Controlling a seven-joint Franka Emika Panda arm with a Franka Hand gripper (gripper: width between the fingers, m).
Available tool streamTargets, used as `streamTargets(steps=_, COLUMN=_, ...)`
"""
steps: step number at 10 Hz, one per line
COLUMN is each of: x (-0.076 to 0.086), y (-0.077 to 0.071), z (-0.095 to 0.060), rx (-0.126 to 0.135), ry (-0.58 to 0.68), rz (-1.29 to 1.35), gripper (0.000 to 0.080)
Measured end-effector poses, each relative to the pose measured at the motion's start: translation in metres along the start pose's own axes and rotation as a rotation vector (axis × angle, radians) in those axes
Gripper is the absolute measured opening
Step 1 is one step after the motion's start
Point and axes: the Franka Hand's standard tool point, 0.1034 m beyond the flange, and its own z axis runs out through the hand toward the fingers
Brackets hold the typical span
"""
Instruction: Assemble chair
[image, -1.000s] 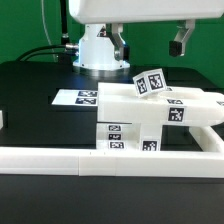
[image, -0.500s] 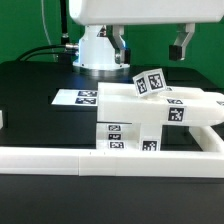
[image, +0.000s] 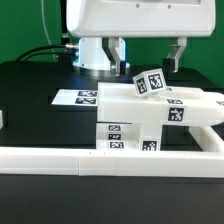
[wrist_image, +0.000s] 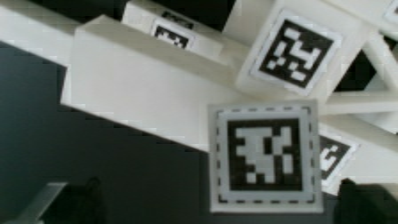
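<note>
The chair (image: 160, 112) is a blocky white piece of joined parts with black-and-white tags, at the middle right of the exterior view. A short tagged post (image: 152, 82) stands tilted on top of it. My gripper (image: 148, 55) hangs just above that post, open and empty, one finger on each side and touching nothing. In the wrist view the chair's white parts (wrist_image: 143, 85) fill the frame, with a large tag (wrist_image: 267, 155) between my dark fingertips (wrist_image: 75, 200). My gripper (wrist_image: 217, 205) holds nothing there.
The marker board (image: 78, 97) lies flat on the black table to the exterior view's left of the chair. A long low white border rail (image: 90, 162) runs along the front. The arm's white base (image: 95, 55) stands behind, against a green backdrop.
My gripper has come down a little toward the chair's tagged post. The chair and the marker board have not moved.
</note>
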Motion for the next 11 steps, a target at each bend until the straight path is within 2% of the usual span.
streamTargets(steps=2, x=0.0, y=-0.001, z=0.001, rx=0.001, ry=-0.002, rz=0.006, gripper=0.0649)
streamTargets(steps=4, x=0.0, y=-0.012, z=0.009, rx=0.011, ry=-0.008, rz=0.023, gripper=0.0649)
streamTargets(steps=7, x=-0.001, y=-0.016, z=0.016, rx=0.014, ry=-0.017, rz=0.033, gripper=0.0649)
streamTargets(steps=8, x=-0.002, y=-0.016, z=0.018, rx=0.014, ry=-0.02, rz=0.032, gripper=0.0543)
streamTargets(steps=9, x=-0.002, y=-0.016, z=0.018, rx=0.014, ry=-0.02, rz=0.033, gripper=0.0543)
streamTargets(steps=10, x=-0.002, y=-0.015, z=0.018, rx=0.014, ry=-0.021, rz=0.034, gripper=0.0349)
streamTargets(steps=11, x=-0.003, y=-0.015, z=0.019, rx=0.014, ry=-0.021, rz=0.034, gripper=0.0284)
